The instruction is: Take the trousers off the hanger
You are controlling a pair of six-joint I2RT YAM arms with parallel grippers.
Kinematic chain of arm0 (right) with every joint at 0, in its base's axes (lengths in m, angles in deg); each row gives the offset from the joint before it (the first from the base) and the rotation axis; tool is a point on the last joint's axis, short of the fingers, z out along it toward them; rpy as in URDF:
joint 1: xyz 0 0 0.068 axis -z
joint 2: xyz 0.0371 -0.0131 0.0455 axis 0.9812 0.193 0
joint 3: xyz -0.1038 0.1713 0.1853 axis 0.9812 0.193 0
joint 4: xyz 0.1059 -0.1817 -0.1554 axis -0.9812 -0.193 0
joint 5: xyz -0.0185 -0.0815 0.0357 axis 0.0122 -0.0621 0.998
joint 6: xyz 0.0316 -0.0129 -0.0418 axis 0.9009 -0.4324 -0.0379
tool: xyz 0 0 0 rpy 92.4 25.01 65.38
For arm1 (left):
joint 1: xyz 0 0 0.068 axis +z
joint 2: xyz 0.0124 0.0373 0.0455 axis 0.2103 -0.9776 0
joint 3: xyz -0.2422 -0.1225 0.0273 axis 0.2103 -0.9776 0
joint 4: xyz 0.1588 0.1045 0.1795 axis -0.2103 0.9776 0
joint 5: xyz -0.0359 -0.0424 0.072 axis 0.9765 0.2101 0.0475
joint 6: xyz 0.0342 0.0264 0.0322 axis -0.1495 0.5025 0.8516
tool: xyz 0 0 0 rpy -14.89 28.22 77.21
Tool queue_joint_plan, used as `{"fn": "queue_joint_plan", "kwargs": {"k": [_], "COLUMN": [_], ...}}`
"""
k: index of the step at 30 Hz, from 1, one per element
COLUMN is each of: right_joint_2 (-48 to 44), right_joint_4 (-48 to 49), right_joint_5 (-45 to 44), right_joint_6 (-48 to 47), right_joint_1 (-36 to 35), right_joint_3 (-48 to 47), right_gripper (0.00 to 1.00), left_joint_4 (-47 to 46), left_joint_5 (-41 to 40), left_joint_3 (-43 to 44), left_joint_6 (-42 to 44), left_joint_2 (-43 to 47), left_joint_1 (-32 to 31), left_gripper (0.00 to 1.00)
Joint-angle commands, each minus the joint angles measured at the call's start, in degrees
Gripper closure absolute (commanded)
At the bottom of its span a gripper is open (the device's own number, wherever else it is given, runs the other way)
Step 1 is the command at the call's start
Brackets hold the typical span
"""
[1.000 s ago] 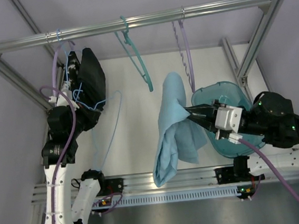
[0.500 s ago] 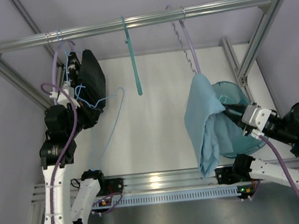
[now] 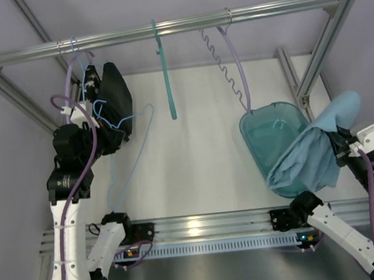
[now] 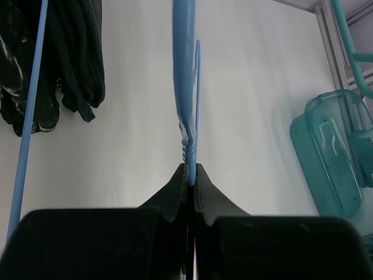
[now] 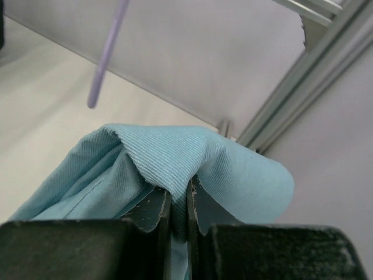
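The right hand [image 5: 178, 197] clamps the trousers [image 3: 308, 158], which hang over the bin [image 3: 265, 122] at the right edge of the surface [image 3: 196, 165], seemingly clear of the hanger [image 4: 183, 87] that the left hand [image 4: 190, 170] pinches.

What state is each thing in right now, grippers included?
trousers: off the hanger, hanging from the right gripper.
hanger: bare, clamped in the left gripper.
left gripper: shut on hanger.
right gripper: shut on trousers.
teal hanger: bare, on the rail.
lilac hanger: bare, on the rail.
bin: open.
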Motion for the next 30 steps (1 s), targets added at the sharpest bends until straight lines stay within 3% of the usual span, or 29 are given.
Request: {"fn": "queue_joint_plan", "kwargs": {"k": [1, 7, 21, 23, 26, 27, 28, 30], "right_joint_2": [-1.8, -0.3, 18.0, 20.3, 26.4, 29.1, 30.1, 31.5], "right_joint_4": [1.8, 5.3, 28.3, 33.7, 33.6, 32.8, 32.2, 30.3], "right_joint_5": [-5.7, -16.0, -18.7, -18.7, -17.3, -16.6, -14.9, -13.1], "right_joint_6": [3.2, 0.3, 1.4, 1.1, 4.7, 6.9, 7.9, 10.0], "right_joint_1": [2.2, 2.4, 2.5, 3.2, 6.2, 7.2, 9.1, 10.8], "right_joint_3": [-1.1, 9.1, 27.8, 29.4, 29.2, 28.8, 28.3, 27.0], "right_gripper": [1.0, 1.0, 1.0, 0.92, 0.75, 0.68, 0.55, 0.41], "left_joint_4": [-3.6, -4.2, -4.1, -4.1, -4.0, -4.0, -4.1, -4.1], "left_joint_5": [0.0, 1.7, -4.6, -5.0, -4.3, -3.9, -3.8, -4.2], "left_joint_3": [2.9, 5.0, 14.2, 16.8, 20.4, 21.3, 23.1, 25.2], "left_joint_6": [1.5, 5.2, 17.8, 18.5, 18.9, 19.0, 18.8, 18.5], "left_joint_2": [-0.3, -0.4, -5.9, -8.3, -11.7, -12.6, -13.4, -16.2], "left_joint_1": [0.1, 0.1, 0.2, 0.1, 0.1, 0.1, 0.1, 0.2], "left_gripper": [1.0, 1.0, 1.0, 1.0, 1.0, 1.0, 1.0, 1.0]}}
